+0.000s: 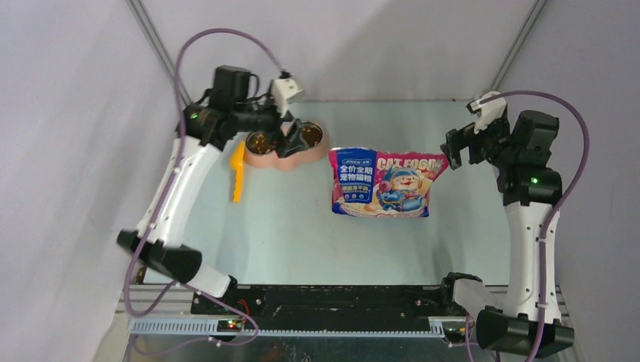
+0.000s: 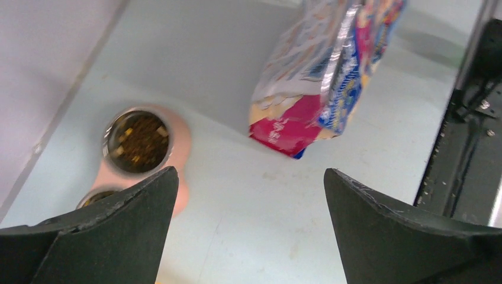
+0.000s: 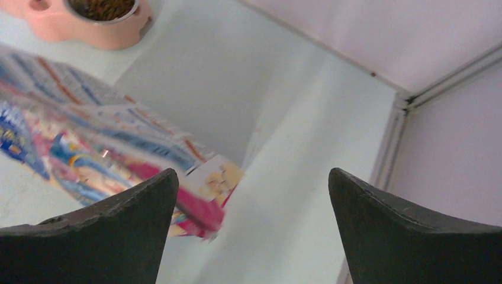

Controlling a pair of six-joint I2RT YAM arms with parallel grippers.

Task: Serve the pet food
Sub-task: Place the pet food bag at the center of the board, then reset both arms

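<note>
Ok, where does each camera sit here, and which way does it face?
Top external: above and behind the bases, looking down at the table; left arm and right arm show.
Left wrist: over the feeder, facing the bag; open left gripper shows.
Right wrist: beside the bag, facing the back-right corner; open right gripper shows.
Shared: all three see bag and feeder.
</note>
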